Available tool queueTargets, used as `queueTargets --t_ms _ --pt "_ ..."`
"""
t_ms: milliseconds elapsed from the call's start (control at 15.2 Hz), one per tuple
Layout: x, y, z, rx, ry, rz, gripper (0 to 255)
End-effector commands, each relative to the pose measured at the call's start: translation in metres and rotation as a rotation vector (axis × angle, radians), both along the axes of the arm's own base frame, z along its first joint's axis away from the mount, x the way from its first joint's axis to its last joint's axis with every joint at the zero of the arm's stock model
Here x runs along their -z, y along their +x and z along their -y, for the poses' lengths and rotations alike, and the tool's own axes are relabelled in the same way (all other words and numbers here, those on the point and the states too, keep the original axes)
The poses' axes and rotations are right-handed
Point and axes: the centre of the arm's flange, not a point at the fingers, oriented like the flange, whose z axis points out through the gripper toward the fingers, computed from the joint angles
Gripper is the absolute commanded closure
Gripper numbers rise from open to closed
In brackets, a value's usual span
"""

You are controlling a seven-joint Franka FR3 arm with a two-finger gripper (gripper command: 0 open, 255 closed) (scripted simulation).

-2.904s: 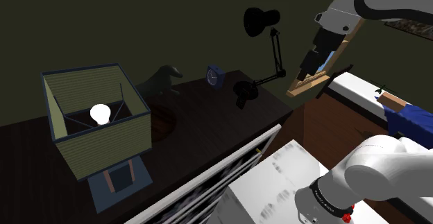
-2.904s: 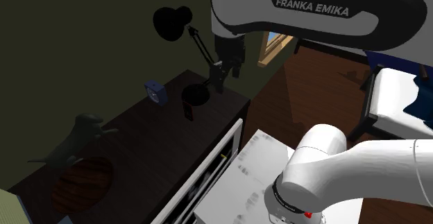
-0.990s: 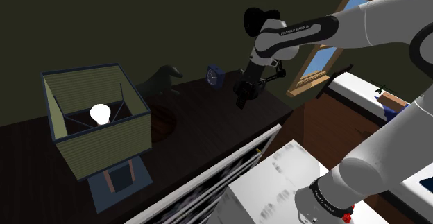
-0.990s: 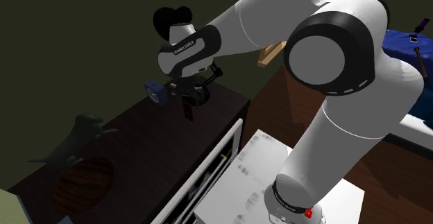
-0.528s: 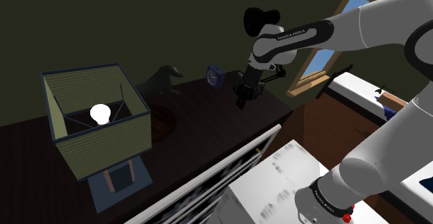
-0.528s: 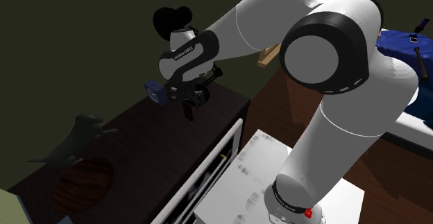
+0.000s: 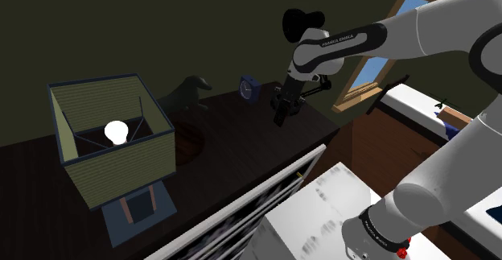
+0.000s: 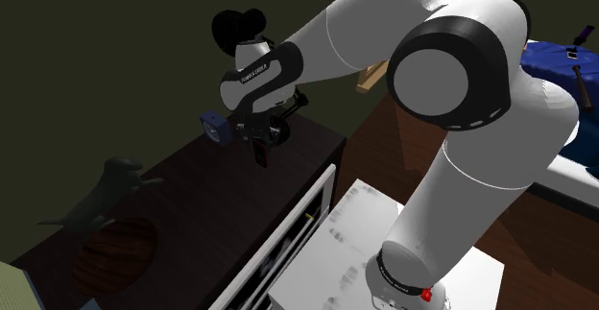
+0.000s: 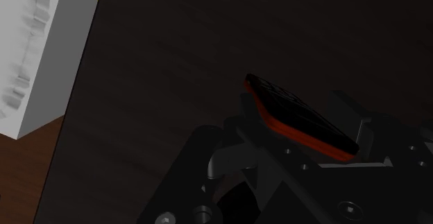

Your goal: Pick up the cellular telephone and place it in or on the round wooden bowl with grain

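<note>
The hand (image 8: 257,148) is down at the dark wooden tabletop (image 7: 241,146), near the corner where the black desk lamp (image 7: 302,23) stands. Its 2 black fingers (image 9: 236,122) are pinching the cellular telephone (image 9: 298,115). In the wrist view the telephone is a black slab with a red edge, lying slantwise between the fingers and pressed on both sides. In the second exterior view its red edge (image 8: 260,155) shows just under the hand, low by the tabletop; I cannot tell whether it touches the wood.

The white arm bends over from the stand (image 7: 322,218) at the shoulder view's lower right and comes down on the tabletop from above.

A small blue clock (image 7: 248,88) stands just beside the hand, on the shoulder view's left of it. Further that way is a dark dog figurine (image 7: 189,93).

The round wooden bowl (image 8: 115,250) sits well apart from the hand, toward the far end of the tabletop and in front of the dog figurine. In the shoulder view the bowl (image 7: 191,142) is partly hidden behind a table lamp with a square, open-topped shade (image 7: 121,166) and a lit bulb (image 7: 117,131). The bowl looks dark, and its grain shows as dark streaks in the reddish-brown wood.
</note>
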Motion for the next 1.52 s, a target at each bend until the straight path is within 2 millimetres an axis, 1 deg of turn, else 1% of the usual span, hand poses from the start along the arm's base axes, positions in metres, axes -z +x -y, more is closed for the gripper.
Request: queueTargets --t_ms 0,264,1452 --pt "0.0 0.0 0.0 0.0 0.0 0.0 255" --pt "0.0 0.0 0.0 0.0 0.0 0.0 255" --pt "-0.095 0.0 0.0 0.0 0.0 0.0 255"
